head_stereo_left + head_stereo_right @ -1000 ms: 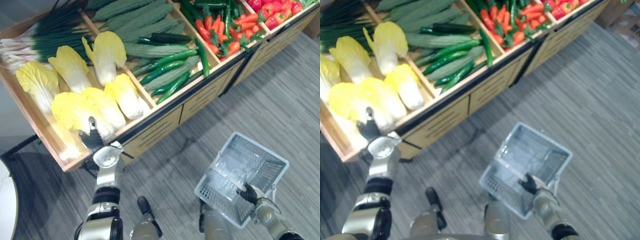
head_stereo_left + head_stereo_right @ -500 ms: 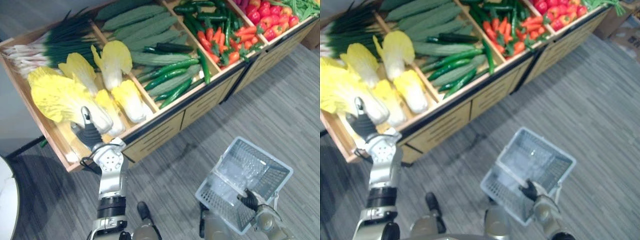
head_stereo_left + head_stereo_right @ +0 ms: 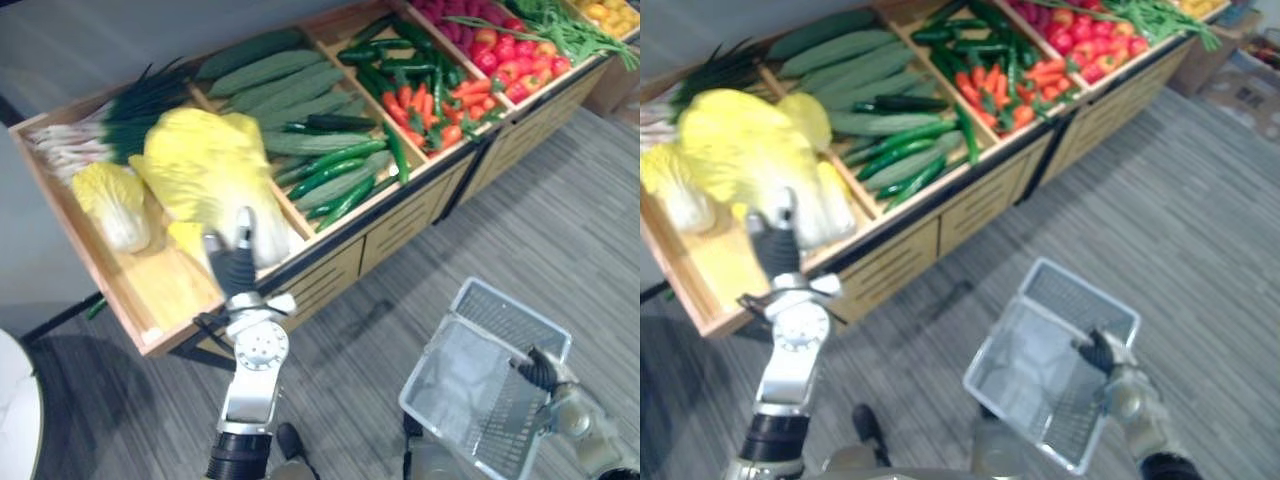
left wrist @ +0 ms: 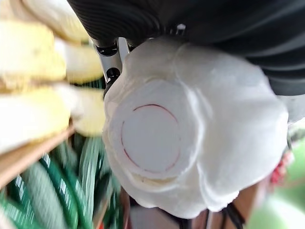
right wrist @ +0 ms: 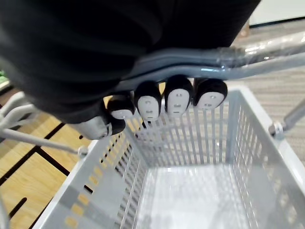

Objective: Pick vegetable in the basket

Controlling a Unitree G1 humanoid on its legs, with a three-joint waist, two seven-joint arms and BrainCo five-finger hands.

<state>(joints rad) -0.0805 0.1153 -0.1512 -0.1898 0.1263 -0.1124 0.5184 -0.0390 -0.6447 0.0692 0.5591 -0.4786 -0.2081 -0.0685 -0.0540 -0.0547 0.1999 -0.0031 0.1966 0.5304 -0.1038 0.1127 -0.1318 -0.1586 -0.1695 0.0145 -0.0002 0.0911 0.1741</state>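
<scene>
Cabbage (image 3: 205, 170) gripped by left hand (image 3: 232, 262), held above crate (image 3: 175, 292).
Handle (image 5: 238, 59) clasped by right hand (image 3: 541, 367); basket (image 3: 468, 388) kept low, ready for cabbage drop.

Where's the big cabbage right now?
On the left of the eye views, the big cabbage is held by the left hand above the stand's end bin, beside the cucumbers.

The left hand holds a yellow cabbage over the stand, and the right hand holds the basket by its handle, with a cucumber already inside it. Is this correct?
Not quite: the basket is empty; the right wrist view shows its bare mesh floor. The left hand does hold the cabbage, and the right hand grips the handle.
</scene>
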